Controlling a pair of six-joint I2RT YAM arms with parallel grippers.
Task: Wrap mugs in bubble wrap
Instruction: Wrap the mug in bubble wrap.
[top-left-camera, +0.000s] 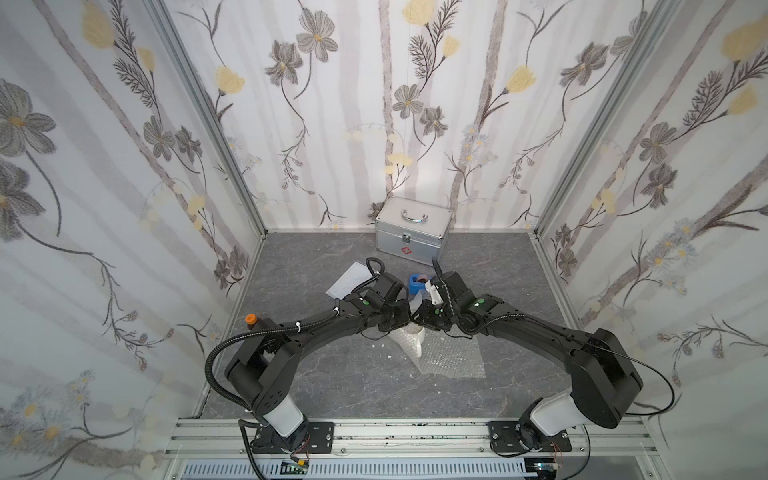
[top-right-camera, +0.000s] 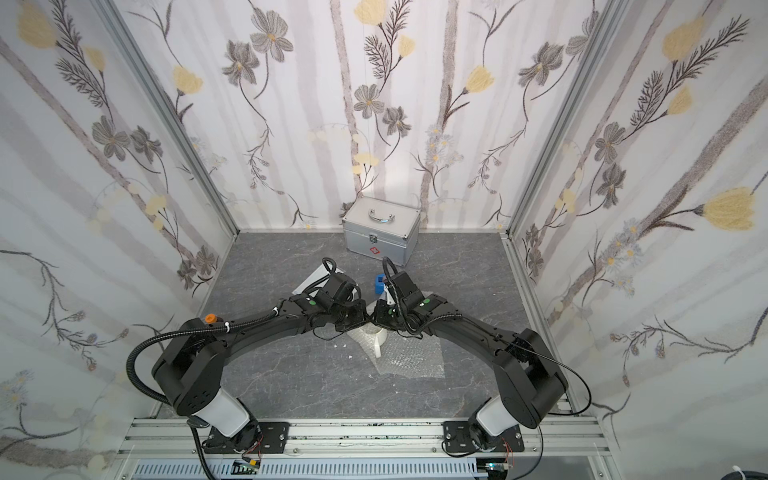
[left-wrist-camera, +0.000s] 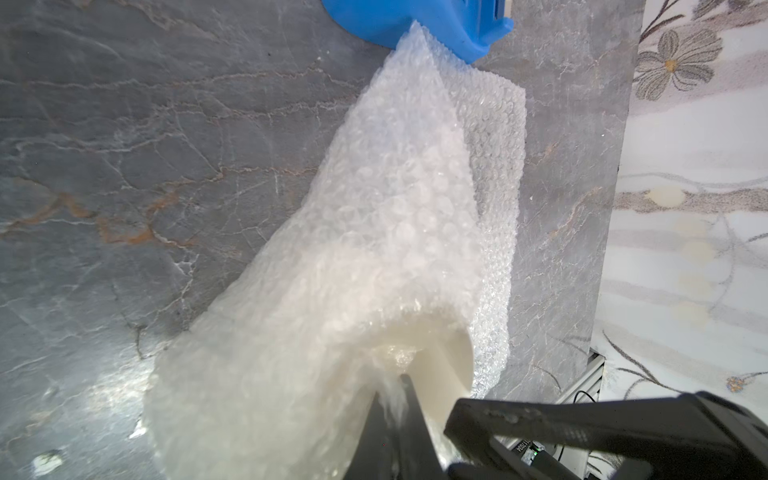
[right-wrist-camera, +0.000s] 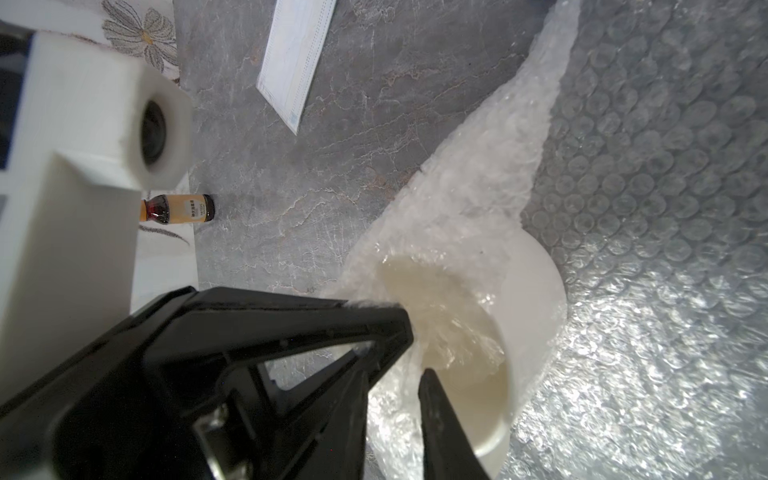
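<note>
The cream-white mug (top-left-camera: 417, 343) stands on the bubble wrap (top-left-camera: 455, 357) at mid-table, under both wrists. Part of the sheet is drawn up over the mug's side and into its mouth (right-wrist-camera: 536, 299). In the left wrist view my left gripper (left-wrist-camera: 392, 395) is shut on a fold of bubble wrap (left-wrist-camera: 395, 187) at the mug's rim (left-wrist-camera: 451, 361). My right gripper (right-wrist-camera: 395, 399) stands over the mouth with its jaws a little apart; wrap lies in the gap, and one fingertip (right-wrist-camera: 430, 386) is inside the mug. In a top view the two grippers nearly touch (top-right-camera: 371, 318).
A silver case (top-left-camera: 413, 230) stands at the back wall. A blue tape dispenser (top-left-camera: 415, 282) sits just behind the grippers, and a white paper packet (top-left-camera: 349, 280) lies to its left. A small brown bottle (top-left-camera: 250, 321) stands near the left wall. White scraps (top-left-camera: 388, 355) dot the table.
</note>
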